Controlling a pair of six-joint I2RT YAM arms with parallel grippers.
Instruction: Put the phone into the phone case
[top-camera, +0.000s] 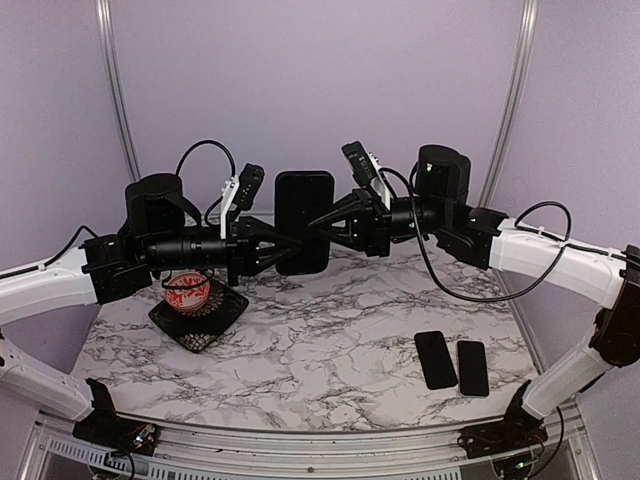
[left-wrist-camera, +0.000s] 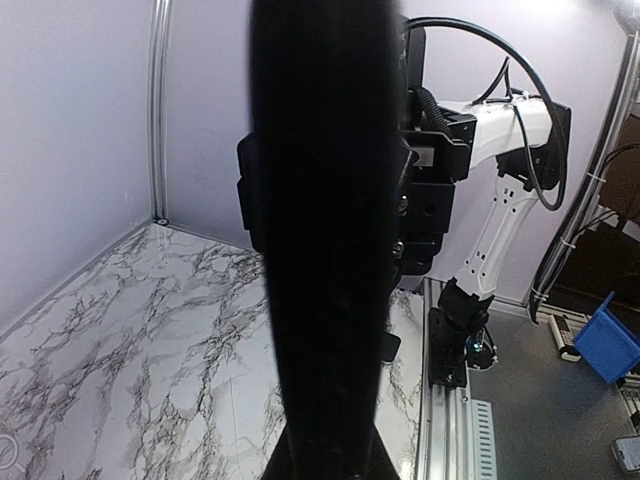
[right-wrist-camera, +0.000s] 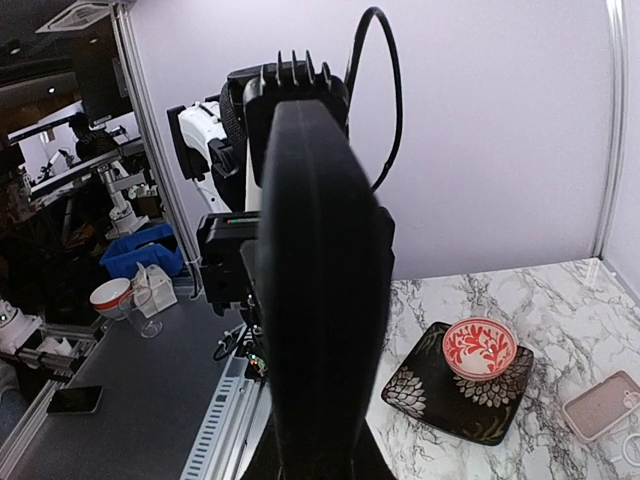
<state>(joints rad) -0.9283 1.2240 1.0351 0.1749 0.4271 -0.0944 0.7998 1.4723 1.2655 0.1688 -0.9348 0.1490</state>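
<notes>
Black slab, phone or case I can't tell, hangs upright mid-air, long axis vertical, pinched from both sides: left gripper and right gripper each closed on an edge, so neither arm's nearer.

A robotics lab: a marble-print tabletop is boxed in by purple panels on aluminium posts. Past its near edge are grey floor, a blue bin and another white robot arm.
</notes>
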